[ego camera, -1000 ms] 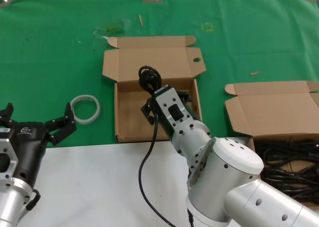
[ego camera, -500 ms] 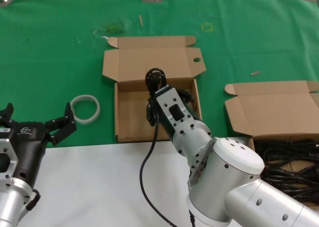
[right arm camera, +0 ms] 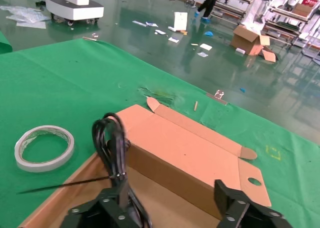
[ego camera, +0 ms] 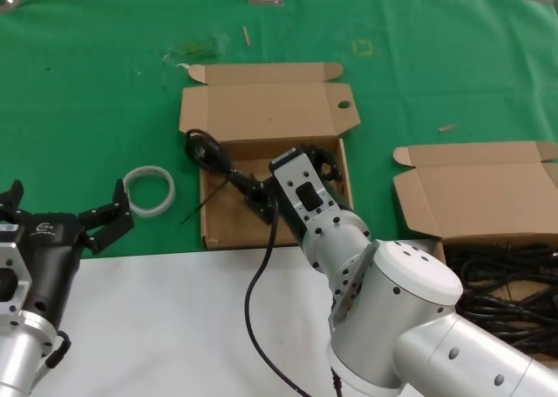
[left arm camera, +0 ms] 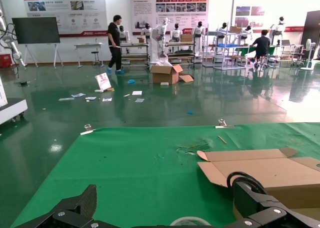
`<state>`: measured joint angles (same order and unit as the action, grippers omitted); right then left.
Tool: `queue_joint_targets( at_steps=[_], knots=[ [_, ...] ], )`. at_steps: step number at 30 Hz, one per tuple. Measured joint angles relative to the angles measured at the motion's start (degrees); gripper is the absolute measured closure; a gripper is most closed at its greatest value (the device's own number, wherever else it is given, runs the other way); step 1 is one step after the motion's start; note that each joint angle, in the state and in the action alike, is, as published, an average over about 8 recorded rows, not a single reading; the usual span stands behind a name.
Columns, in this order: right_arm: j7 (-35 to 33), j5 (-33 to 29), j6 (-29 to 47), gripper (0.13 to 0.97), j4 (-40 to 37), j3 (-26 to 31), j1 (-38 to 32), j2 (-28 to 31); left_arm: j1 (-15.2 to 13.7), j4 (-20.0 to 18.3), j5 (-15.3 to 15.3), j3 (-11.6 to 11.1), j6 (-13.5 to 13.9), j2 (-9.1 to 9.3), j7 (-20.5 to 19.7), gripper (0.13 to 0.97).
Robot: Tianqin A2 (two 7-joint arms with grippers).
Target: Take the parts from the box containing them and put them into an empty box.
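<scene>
The empty box (ego camera: 228,215) lies open mid-table, its lid (ego camera: 261,111) folded back with a round hole (ego camera: 344,104) in the side flap. My right gripper (ego camera: 290,172) hangs over its inside, open. One black cable bundle (ego camera: 218,163) leans from the left finger (right arm camera: 107,204) across the box's back left corner, its loop (right arm camera: 111,138) sticking out past the wall. The box containing the parts (ego camera: 475,196) sits at the right, several black cables (ego camera: 506,284) in it. My left gripper (ego camera: 61,207) waits open at the near left.
A whitish tape ring (ego camera: 150,190) lies on the green cloth (ego camera: 105,92) between the left gripper and the empty box, also seen in the right wrist view as the tape ring (right arm camera: 45,148). A white strip (ego camera: 157,318) runs along the table's near side.
The cable bundle stood upright in the right gripper above the box's back wall. It has tipped left across the box's corner, and the right gripper's fingers now stand apart.
</scene>
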<state>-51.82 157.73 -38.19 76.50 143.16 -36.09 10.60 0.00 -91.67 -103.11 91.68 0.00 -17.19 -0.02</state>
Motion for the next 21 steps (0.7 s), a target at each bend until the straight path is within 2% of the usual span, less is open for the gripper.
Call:
queue_joint_targets(
  at_steps=[1,9,10,18,21],
  knots=[
    [0.0,0.0,0.0,0.625,0.0,0.0,0.0,0.0,0.0,0.0,0.0,0.0,0.0,0.00,0.0,0.132],
    [0.0,0.0,0.0,0.412,0.0,0.0,0.0,0.0,0.0,0.0,0.0,0.0,0.0,0.00,0.0,0.132],
    [0.0,0.0,0.0,0.412,0.0,0.0,0.0,0.0,0.0,0.0,0.0,0.0,0.0,0.00,0.0,0.132],
    [0.4,-0.4,0.3,0.251,0.1,-0.4,0.3,0.0,0.0,0.0,0.0,0.0,0.0,0.00,0.0,0.132],
    [1.3,-1.4,1.0,0.228,0.4,-1.4,0.9,0.0,0.0,0.0,0.0,0.0,0.0,0.00,0.0,0.132]
  ],
)
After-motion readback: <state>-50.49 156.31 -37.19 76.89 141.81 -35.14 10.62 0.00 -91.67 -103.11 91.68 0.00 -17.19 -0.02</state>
